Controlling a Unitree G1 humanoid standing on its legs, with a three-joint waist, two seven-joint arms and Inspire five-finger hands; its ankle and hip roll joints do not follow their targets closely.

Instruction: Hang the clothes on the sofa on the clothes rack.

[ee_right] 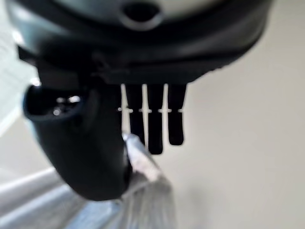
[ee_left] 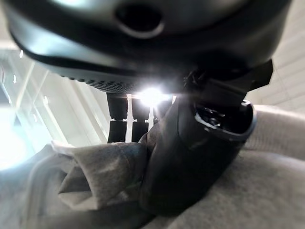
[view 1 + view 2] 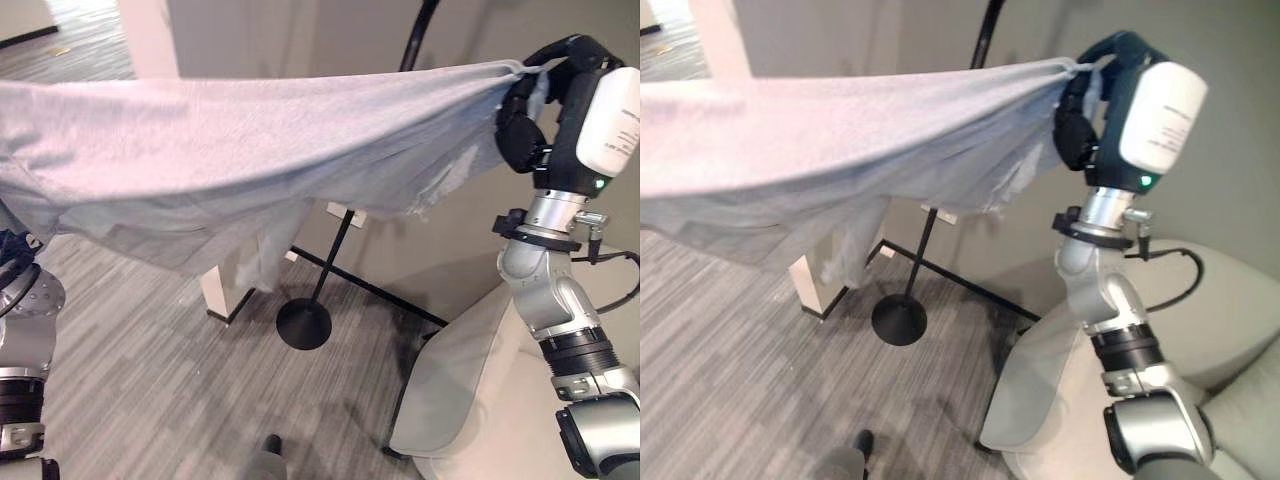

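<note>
A light grey garment (image 3: pixel 230 150) hangs stretched out wide in the air between my two hands. My right hand (image 3: pixel 520 120) is raised at the upper right and pinches one bunched end of it. In the right wrist view the thumb (image 1: pixel 81 152) presses the cloth (image 1: pixel 143 200) against the fingers. In the left wrist view my left hand (image 2: pixel 190 152) has its thumb clamped on a fold of the same cloth (image 2: pixel 95 176). The black clothes rack stands behind and below the garment, with its round base (image 3: pixel 303 323) on the floor and its curved pole (image 3: pixel 420 35) rising above the cloth.
A beige sofa (image 3: pixel 480 380) with a pale cushion sits at the lower right beside my right arm. A white pillar (image 3: pixel 150 40) stands behind the garment, and its foot (image 3: pixel 225 295) shows on the floor. A black bar (image 3: pixel 370 288) runs along the grey floor from the rack.
</note>
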